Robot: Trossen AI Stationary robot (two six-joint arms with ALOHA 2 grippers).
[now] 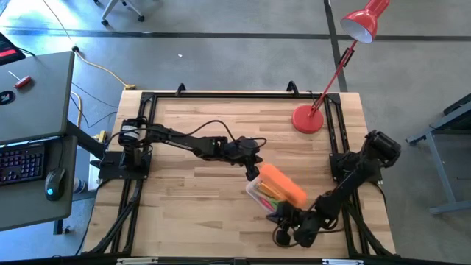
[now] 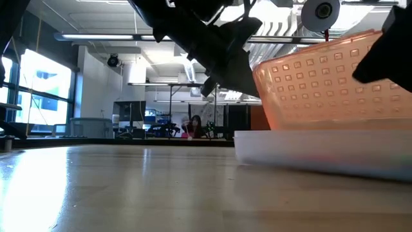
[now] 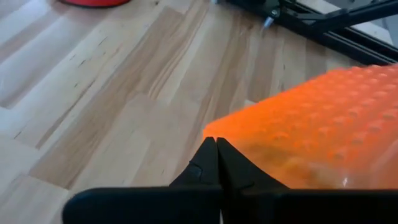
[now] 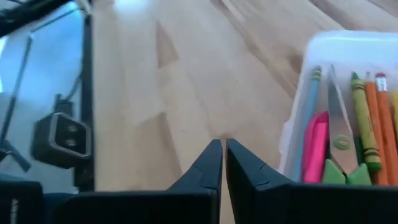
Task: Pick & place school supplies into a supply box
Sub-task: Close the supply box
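Overhead, the supply box point(image 1: 274, 190) sits on the wooden table point(image 1: 191, 140) at about five o'clock from the table's centre, its bright orange lid point(image 1: 283, 183) raised on a slant over the clear base. The left pincer point(image 1: 252, 169) sits at the lid's ten o'clock corner, its fingers closed together — in the left wrist view the two dark tips point(image 3: 216, 163) meet right at the lid's near edge point(image 3: 323, 124), though whether they touch it cannot be told. The right pincer point(image 1: 280, 214) is at the box's six o'clock end, just beside the clear wall, its fingers also drawn together with only a hairline gap showing in the right wrist view point(image 4: 222, 163).

Inside the open box point(image 4: 348, 56), the school supplies lie lengthwise side by side: a green crayon point(image 4: 360, 121), orange pencils point(image 4: 380, 124), a thin blue-grey pencil point(image 4: 311, 102), a bright pink piece point(image 4: 317, 146) and small scissors point(image 4: 339, 146) whose green handles point(image 4: 345, 174) point toward the right pincer.

From table height, the orange lid point(image 2: 322, 84) tilts up off the pale clear base point(image 2: 309, 151), with the left arm reaching down onto its left end. A red desk lamp point(image 1: 324, 88) stands at one o'clock on the table — well apart from the box. Far across the room, a person point(image 2: 193, 125) is seated.
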